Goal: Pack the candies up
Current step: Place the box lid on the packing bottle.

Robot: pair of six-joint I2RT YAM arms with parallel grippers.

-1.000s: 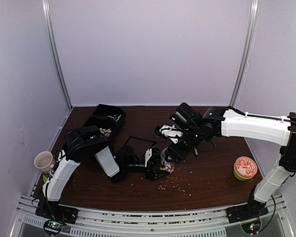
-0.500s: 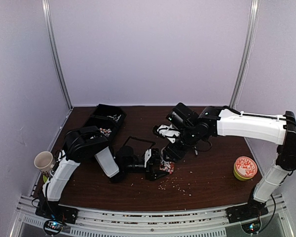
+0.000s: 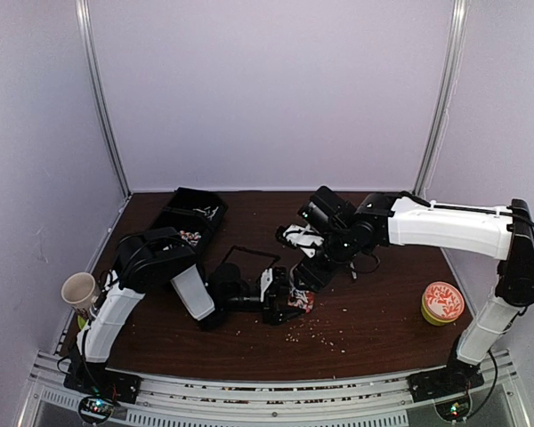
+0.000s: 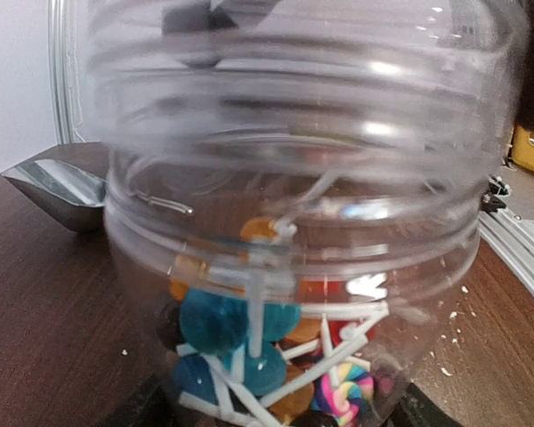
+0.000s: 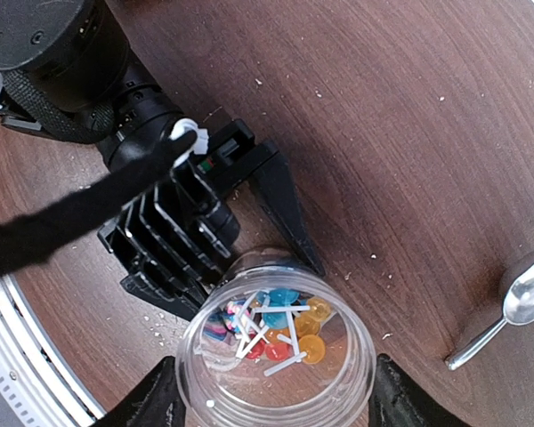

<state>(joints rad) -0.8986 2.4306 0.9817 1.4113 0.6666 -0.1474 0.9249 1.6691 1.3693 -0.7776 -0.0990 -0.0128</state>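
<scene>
- Dark brown table (image 3: 383, 320) boxed in by pale lilac walls (image 3: 276, 89), seen from above, with pale crumbs (image 3: 325, 336) scattered near its front edge.
- Only the top view shows the wider layout: a black tray (image 3: 191, 209) at the back left with small candies in it, a paper cup (image 3: 78, 289) off the table's left edge, and a green tub (image 3: 442, 302) with an orange lid at the right.
- In that view the left gripper (image 3: 283, 305) and right gripper (image 3: 308, 277) meet at mid-table, and the clear jar (image 3: 299, 301) is a small blur between them.
- The right wrist view looks straight down the jar's open mouth: candies (image 5: 280, 325) lie at the bottom, blue, orange, red and striped discs on white sticks.
- There the right gripper's two fingers (image 5: 160, 402) press on opposite sides of the jar's rim, grasping it.
- The left gripper's black fingers flank the jar lower down; I cannot tell if they are clamped on it.
- The left wrist view shows the jar side-on, filling the frame, with the candies only in its lowest part.
- A metal scoop (image 4: 58, 185) lies on the table just beside the jar, seen in both wrist views.
</scene>
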